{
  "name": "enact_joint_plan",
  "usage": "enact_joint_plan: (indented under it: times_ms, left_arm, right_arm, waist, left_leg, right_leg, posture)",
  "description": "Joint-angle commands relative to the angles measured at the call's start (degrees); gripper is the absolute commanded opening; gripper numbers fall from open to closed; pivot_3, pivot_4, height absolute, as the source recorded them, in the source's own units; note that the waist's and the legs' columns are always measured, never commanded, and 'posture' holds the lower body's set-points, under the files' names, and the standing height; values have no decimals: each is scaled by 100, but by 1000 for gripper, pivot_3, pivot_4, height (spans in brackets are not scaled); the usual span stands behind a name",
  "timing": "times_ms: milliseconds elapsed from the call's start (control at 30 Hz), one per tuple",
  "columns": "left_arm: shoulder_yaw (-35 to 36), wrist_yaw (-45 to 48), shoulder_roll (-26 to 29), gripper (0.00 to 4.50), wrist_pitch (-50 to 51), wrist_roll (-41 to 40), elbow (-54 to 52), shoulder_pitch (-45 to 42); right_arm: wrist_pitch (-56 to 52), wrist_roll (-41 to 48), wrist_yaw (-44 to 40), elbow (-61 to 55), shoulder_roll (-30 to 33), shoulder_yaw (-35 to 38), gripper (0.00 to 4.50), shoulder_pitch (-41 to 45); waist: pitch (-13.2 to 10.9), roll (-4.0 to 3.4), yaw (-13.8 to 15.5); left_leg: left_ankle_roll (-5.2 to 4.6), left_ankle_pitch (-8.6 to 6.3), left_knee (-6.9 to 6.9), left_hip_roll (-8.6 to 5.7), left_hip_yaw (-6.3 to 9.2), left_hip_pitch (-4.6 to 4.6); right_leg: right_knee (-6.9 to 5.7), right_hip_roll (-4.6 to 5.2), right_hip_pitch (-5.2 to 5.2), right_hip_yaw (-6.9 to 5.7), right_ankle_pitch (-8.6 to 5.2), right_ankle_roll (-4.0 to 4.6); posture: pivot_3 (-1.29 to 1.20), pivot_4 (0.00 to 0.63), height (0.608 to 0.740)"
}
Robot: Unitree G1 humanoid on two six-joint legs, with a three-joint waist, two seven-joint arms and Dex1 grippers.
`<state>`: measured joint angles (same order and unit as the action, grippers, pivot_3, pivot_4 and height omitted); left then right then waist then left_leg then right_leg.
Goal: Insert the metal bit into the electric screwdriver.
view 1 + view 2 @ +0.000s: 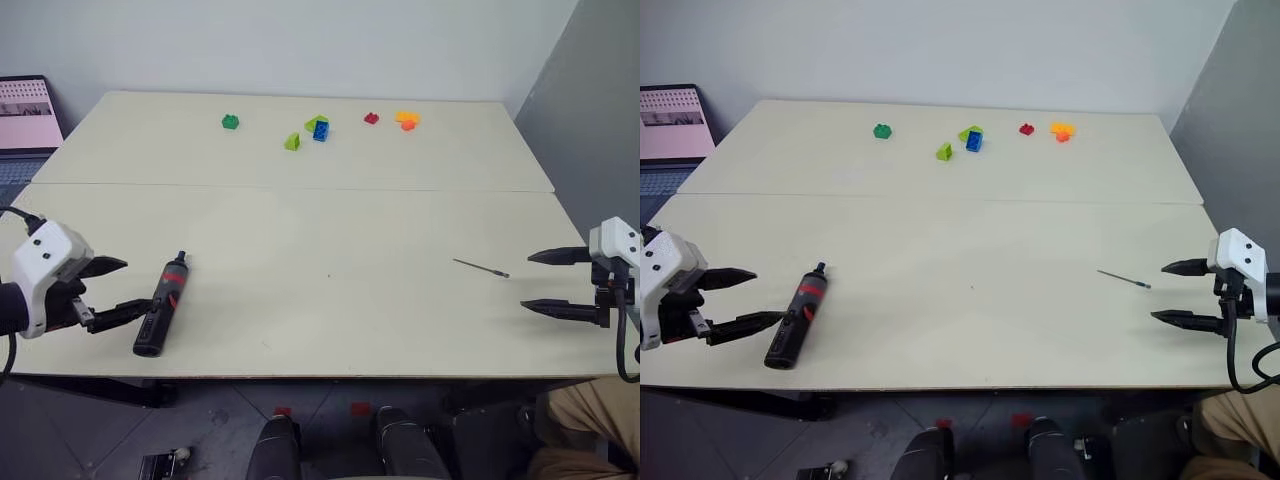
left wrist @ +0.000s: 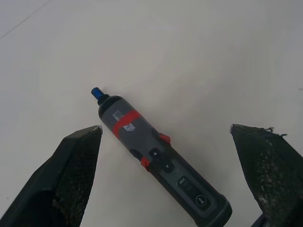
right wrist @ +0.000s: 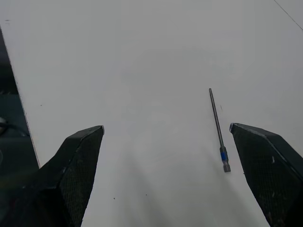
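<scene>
**On the bench: screwdriver and bit far apart, both hands empty**

At about eight o'clock on the pale bench (image 1: 300, 230), the electric screwdriver (image 1: 163, 305) lies flat, its tip toward twelve o'clock and a red band below the tip. The left hand (image 1: 120, 289) sits just beside it on the nine o'clock side, fingers spread wide and holding nothing. Well away, at about four o'clock, the metal bit (image 1: 481, 268) lies flat by itself. The right hand (image 1: 535, 282) is near it on the three o'clock side, also wide open and empty. Small coloured bricks (image 1: 318, 128) are scattered along the twelve o'clock edge.
</scene>
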<state>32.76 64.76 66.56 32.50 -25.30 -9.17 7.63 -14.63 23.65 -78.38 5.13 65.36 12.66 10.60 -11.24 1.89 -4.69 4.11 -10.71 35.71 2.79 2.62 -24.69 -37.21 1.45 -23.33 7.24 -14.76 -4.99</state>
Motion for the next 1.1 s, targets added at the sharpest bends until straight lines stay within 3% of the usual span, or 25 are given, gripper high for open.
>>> enact_joint_plan:
  times_ms: [33, 600, 967, 1100]
  left_arm:
    - [66, 80, 40, 4492, -49, -2, -28, -75]
    - [-36, -1142, -278, 4492, 769, 319, -230, -375]
    - [-103, -1613, -364, 4492, 1932, 33, -546, -614]
    - [-273, -1933, -359, 4492, 2823, -264, -423, -1288]
  right_arm:
    - [65, 3, 33, -112, 44, 189, 4500, 58]
    - [172, -28, 158, -148, -170, 50, 4500, 162]
    - [49, 71, 236, -352, -416, -2, 4500, 290]
    - [-134, 268, 179, -581, -513, -50, 4500, 469]
  waist:
    - [0, 0, 0]
    - [0, 0, -1]
    - [1, 1, -6]
    - [0, 2, -2]
  left_leg:
    - [0, 0, 1, 0, 0, 0]
    - [0, 0, 8, 0, 3, 0]
    - [-1, 1, 27, -1, 6, 10]
    - [-2, 3, 30, -1, 11, 16]
  right_leg:
    - [0, 0, 0, 0, 0, 0]
    - [-12, -3, 4, 0, 2, -3]
    - [-48, -7, 3, 3, 2, -5]
    - [-60, -9, 4, 1, 2, -5]
  posture:
    - [0, 150, 740]
    - [0, 150, 740]
    - [0, 150, 740]
    - [0, 150, 740]
